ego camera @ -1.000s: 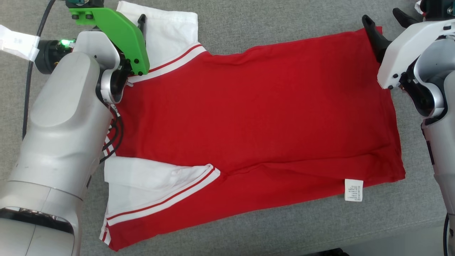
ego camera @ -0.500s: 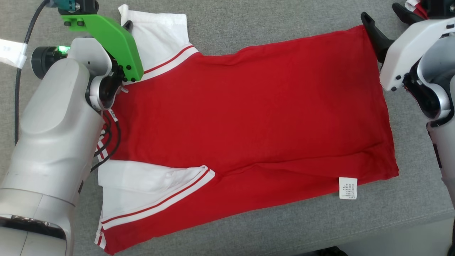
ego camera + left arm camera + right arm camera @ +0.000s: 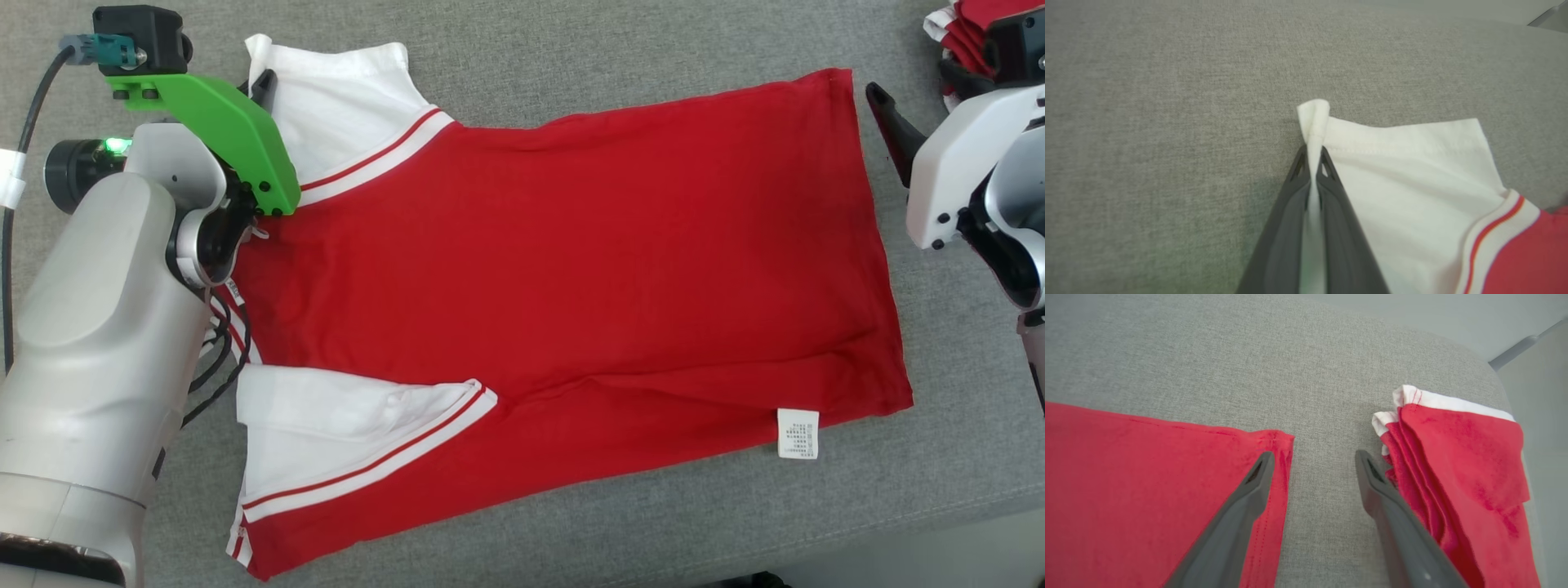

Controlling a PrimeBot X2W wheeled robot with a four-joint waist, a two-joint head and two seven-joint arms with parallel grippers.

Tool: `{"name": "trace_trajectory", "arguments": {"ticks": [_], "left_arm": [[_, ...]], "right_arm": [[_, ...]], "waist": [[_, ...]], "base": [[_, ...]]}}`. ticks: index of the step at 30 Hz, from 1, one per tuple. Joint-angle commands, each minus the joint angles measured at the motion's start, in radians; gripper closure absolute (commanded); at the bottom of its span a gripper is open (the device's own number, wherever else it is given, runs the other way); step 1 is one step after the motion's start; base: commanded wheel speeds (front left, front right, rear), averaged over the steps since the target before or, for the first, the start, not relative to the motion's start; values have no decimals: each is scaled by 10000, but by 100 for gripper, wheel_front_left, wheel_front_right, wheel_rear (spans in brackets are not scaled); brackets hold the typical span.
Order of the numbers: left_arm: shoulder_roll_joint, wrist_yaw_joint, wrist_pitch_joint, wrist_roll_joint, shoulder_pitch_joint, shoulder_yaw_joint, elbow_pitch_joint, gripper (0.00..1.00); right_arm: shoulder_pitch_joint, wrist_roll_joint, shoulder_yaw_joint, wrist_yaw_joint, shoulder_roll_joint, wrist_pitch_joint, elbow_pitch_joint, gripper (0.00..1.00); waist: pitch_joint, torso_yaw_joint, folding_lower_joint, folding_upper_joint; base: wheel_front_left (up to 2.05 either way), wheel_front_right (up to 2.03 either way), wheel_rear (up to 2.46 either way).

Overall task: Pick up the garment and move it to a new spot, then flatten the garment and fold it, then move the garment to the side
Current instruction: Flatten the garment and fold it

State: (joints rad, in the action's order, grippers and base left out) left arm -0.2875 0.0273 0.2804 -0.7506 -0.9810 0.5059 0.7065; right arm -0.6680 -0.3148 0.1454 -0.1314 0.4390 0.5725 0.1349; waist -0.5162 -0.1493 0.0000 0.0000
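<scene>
Grey surface point(image 3: 571, 65), left gripper point(image 3: 1313, 153) pinching garment point(image 3: 571, 269) (sleeve)

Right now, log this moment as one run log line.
left gripper: shut on sleeve | right gripper: open beside shirt | shirt: spread on grey surface

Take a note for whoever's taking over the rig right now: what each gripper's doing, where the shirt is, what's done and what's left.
Left gripper: shut on the corner of the far white sleeve.
Right gripper: open, holding nothing, by the shirt's far hem corner.
Shirt: spread mostly flat on the grey surface, sleeves on the robot's left, hem on its right. A pile of folded red garments sits just past the right gripper.
Done: shirt laid out and largely flattened.
Left: fold it, then move it to the side.
</scene>
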Motion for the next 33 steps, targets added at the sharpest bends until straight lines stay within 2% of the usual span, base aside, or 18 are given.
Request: {"name": "trace_trajectory", "arguments": {"ticks": [1,10,17,24,25,26,28,33], "left_arm": [[-115,48,-6,28,155,-7,-89,100],[-262,202,130,71,44,50,-770,100],[-51,263,168,59,-66,174,-1192,100],[26,233,175,32,-99,280,-1497,100],[29,243,168,31,-88,292,-1530,100],[38,254,150,39,-76,306,-1551,100],[18,235,-50,138,-70,313,-1651,100],[40,292,-1301,550,14,274,-1854,100]], "right_arm": [[82,50,-29,17,-18,36,91,0],[-976,-83,1020,17,104,241,985,0],[-1988,-535,2563,19,805,926,1865,0],[-2580,-1118,3624,17,1234,1222,2415,0],[-2621,-1223,3763,17,1283,1288,2507,31],[-2629,-1282,3887,17,1333,1293,2535,100],[-2637,-1492,4047,19,1429,1151,2620,100],[-2519,-1172,3207,31,1359,-155,3115,100]], "waist": [[-5,-8,0,0],[-374,71,0,0],[-611,344,0,0],[-795,555,0,0],[-817,576,0,0],[-831,597,0,0],[-854,635,0,0],[-760,688,0,0]], "base": [[0,0,0],[0,0,0],[0,0,0],[0,0,0],[0,0,0],[0,0,0],[0,0,0],[0,0,0]]}}
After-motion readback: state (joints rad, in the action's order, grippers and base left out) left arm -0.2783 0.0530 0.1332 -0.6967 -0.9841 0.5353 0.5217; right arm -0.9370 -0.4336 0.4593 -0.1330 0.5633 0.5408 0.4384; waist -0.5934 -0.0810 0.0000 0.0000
